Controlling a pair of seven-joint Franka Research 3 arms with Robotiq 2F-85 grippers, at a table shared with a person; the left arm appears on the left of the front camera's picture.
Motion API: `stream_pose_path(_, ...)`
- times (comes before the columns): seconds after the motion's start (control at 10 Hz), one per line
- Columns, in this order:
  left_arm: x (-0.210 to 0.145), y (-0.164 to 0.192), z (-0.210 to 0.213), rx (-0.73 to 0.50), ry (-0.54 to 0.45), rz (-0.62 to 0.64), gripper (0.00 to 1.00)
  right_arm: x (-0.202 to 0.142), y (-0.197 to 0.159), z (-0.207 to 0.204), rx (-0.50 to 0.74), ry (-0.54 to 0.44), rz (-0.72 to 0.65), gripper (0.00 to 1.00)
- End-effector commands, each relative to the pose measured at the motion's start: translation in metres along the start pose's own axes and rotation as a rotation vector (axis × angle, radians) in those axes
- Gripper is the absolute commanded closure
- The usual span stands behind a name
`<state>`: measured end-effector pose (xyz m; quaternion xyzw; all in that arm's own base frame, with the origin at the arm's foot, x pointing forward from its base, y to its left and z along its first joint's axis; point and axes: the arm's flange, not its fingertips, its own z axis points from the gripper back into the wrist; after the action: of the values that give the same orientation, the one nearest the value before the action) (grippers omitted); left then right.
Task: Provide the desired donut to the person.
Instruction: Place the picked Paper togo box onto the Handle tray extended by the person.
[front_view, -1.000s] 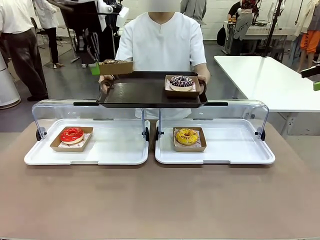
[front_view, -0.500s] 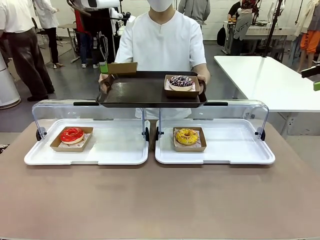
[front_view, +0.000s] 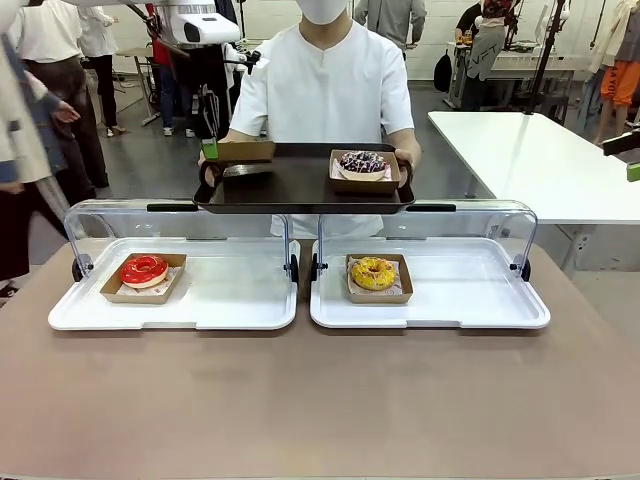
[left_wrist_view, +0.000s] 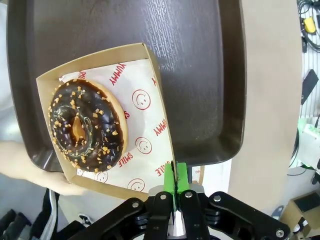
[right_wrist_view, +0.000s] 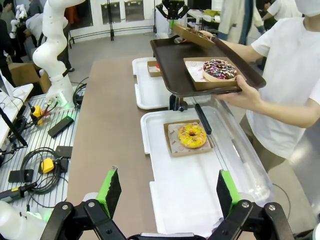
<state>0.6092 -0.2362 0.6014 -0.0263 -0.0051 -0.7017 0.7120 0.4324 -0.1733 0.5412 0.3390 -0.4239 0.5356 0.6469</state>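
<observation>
The person (front_view: 325, 80) in a white shirt stands at the far side holding a dark brown tray (front_view: 290, 185) in both hands. On its right part sits a sprinkled chocolate donut (front_view: 362, 162) in a paper box. My left gripper (front_view: 210, 148) is shut on the rim of another paper box (front_view: 242, 150), held low over the tray's left end. In the left wrist view that box (left_wrist_view: 145, 100) carries a chocolate donut with nut bits (left_wrist_view: 86, 125), and my left gripper (left_wrist_view: 175, 167) pinches its edge above the tray (left_wrist_view: 190, 55). My right gripper (right_wrist_view: 168, 190) is open and holds nothing.
Two white trays with raised clear lids lie on the brown table: the left tray (front_view: 230, 305) holds a red donut (front_view: 143, 269), the right tray (front_view: 470, 300) a yellow donut (front_view: 373, 272). A passer-by (front_view: 20, 150) stands at the far left. A white table (front_view: 540, 160) is at back right.
My left gripper has lowered the box with the chocolate donut toward the tray's left end. A passer-by has stepped in at the picture's left.
</observation>
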Motion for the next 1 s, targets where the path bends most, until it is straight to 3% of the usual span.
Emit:
stream_pose_path(0.0, 0.002, 0.016, 0.009, 0.003, -0.015, -0.039, 0.98, 0.000, 0.002, -0.002, -0.005, 0.000, 0.001, 0.00)
stream_pose_path(0.6, 0.004, 0.032, -0.010, -0.009, -0.031, -0.083, 0.98, 0.000, 0.002, -0.002, -0.005, 0.000, 0.001, 0.00)
stream_pose_path(0.7, 0.004, 0.030, -0.011, -0.010, -0.037, -0.089, 0.59, 0.000, 0.002, -0.002, -0.005, 0.000, 0.001, 0.00)
stream_pose_path(0.8, 0.005, 0.031, -0.009, -0.013, -0.032, -0.103, 0.38, 0.000, 0.002, -0.002, -0.005, 0.000, 0.001, 0.00)
stream_pose_path(0.9, 0.005, 0.032, -0.008, -0.016, -0.029, -0.109, 0.00, 0.000, 0.002, -0.002, -0.005, 0.000, 0.001, 0.00)
